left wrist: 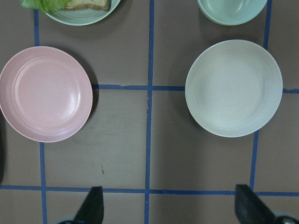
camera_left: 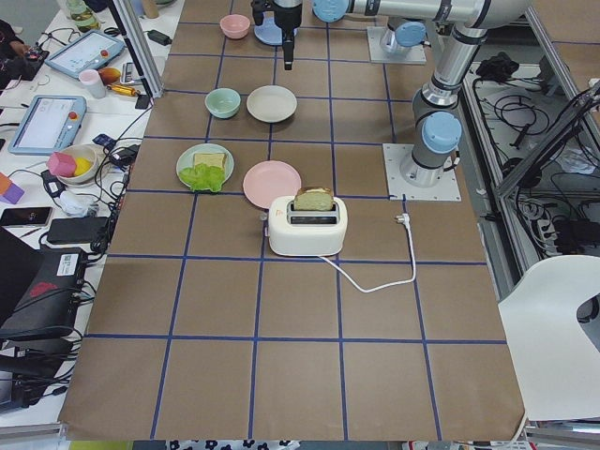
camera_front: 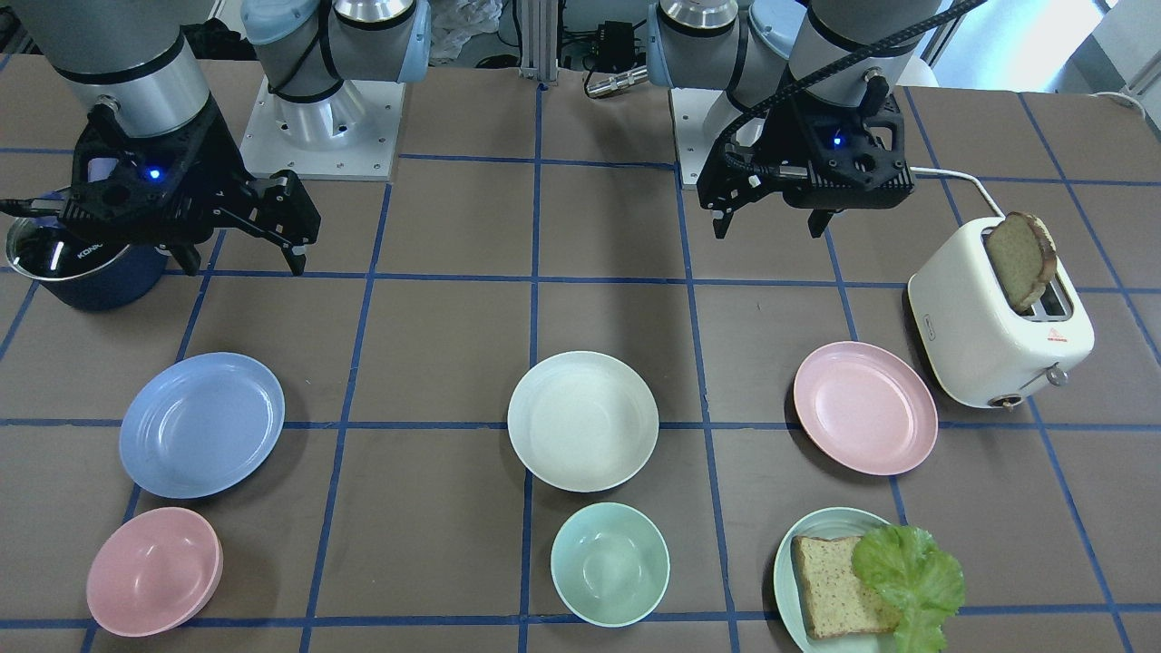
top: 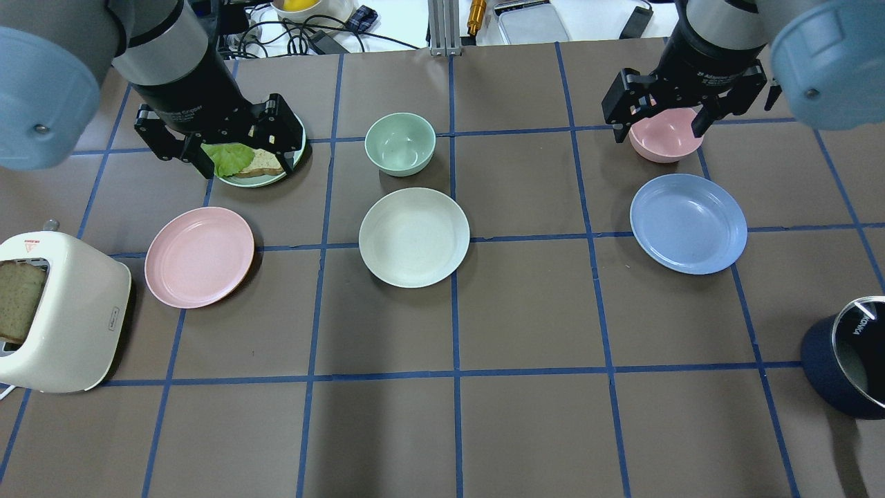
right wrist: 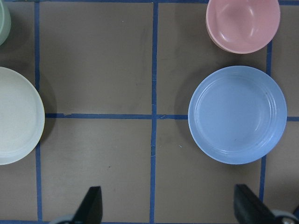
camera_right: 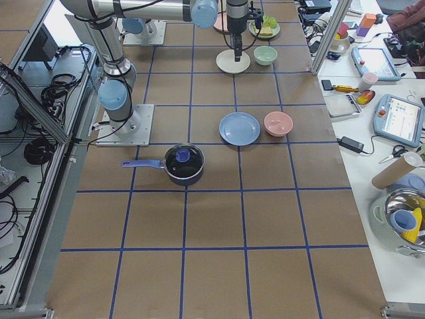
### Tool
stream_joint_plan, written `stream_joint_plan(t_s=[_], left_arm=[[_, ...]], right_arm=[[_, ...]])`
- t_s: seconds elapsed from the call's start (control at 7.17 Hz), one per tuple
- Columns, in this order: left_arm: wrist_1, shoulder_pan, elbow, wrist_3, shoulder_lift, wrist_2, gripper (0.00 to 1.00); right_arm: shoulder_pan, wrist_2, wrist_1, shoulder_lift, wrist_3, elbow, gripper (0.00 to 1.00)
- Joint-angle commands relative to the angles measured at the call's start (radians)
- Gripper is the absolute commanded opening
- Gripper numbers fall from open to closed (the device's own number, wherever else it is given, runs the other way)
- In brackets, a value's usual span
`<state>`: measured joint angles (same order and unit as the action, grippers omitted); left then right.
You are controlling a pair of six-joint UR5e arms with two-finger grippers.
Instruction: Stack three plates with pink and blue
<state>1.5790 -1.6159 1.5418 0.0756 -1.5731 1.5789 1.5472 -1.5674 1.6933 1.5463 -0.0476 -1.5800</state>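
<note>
The three plates are lying apart in a row across the brown, blue-taped table (top: 525, 311), none of them stacked. The shallow round cream-white plate (top: 413, 237) is sitting in the middle. The matte pale pink plate (top: 199, 256) is lying well off to the robot's left, near the white toaster (top: 62, 311), and the periwinkle blue plate (top: 688, 223) well off to its right. The left gripper (camera_front: 771, 227) is hanging above the table with its jaws spread wide and nothing between them. In its wrist view the pink plate is lying ahead to one side and the cream-white plate ahead to the other, neither touched. The right gripper (camera_front: 245, 265) is hovering likewise released and empty. The blue plate is lying ahead of it, beside the small pink bowl (top: 665, 145), clear of its fingers.
</note>
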Motion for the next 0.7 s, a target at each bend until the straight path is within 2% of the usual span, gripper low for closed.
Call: stream_joint_plan(t_s=[0.0, 0.56], left_arm=[[0.002, 0.001, -0.006, -0.002, -0.002, 0.001, 1.00], [0.006, 0.001, -0.006, -0.002, 0.004, 0.000, 1.00]], right_arm=[[0.001, 0.001, 0.000, 0.000, 0.000, 0.000, 1.00], [-0.001, 0.001, 0.000, -0.002, 0.000, -0.003, 1.00]])
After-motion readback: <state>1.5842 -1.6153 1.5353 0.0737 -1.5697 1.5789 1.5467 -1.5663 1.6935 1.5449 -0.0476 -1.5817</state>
